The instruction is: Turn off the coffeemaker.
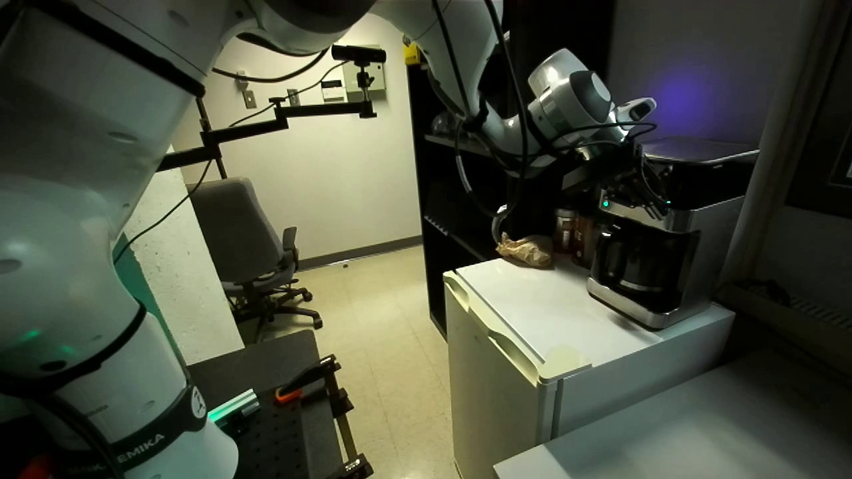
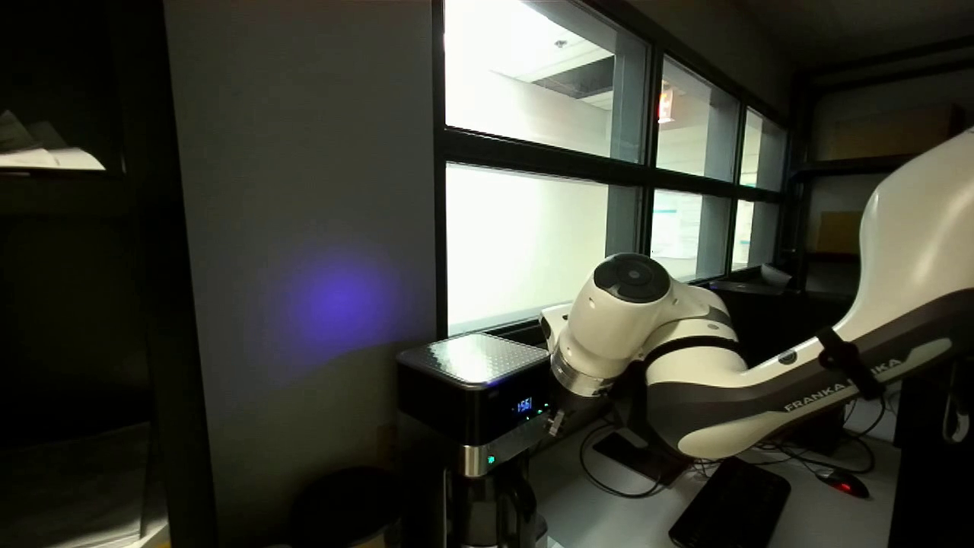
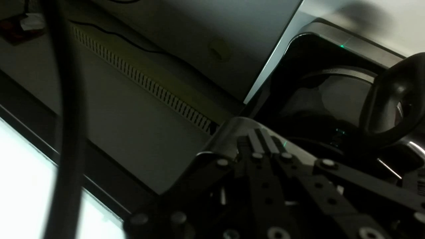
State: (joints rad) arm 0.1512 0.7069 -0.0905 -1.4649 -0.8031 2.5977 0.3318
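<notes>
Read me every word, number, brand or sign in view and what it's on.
"FRANKA", the rest partly covered: white-and-black robot arm.
"EMIKA", blurred letters before: black band around the same arm.
"1:56" perhaps, blurred blue digits: boxy black-and-silver coffeemaker.
Too blurred to read: red-lit sign; reddish-brown package.

Arm shells (image 1: 73,226): glossy white, rounded, black ring seams (image 2: 694,342) at joints, green glints (image 1: 30,336) near left. Base band (image 1: 176,426), near left: dark, lettered "EMIKA", preceding letters hard to read; round white emblem (image 1: 198,402) alongside. Link stripe (image 2: 810,398): dark grey, lettered "FRANKA" in light type, second word partly covered by black strap (image 2: 846,364). Wrist housing (image 2: 605,335): white, dark round cap (image 2: 633,278), silver collar (image 2: 580,378). Black cables (image 3: 72,132) along links, one blurred in wrist view. Gripper (image 3: 263,141): black pierced linkages (image 3: 267,192), pale round screw heads (image 3: 328,162), narrow grey fingertip pads (image 3: 255,142).
</notes>
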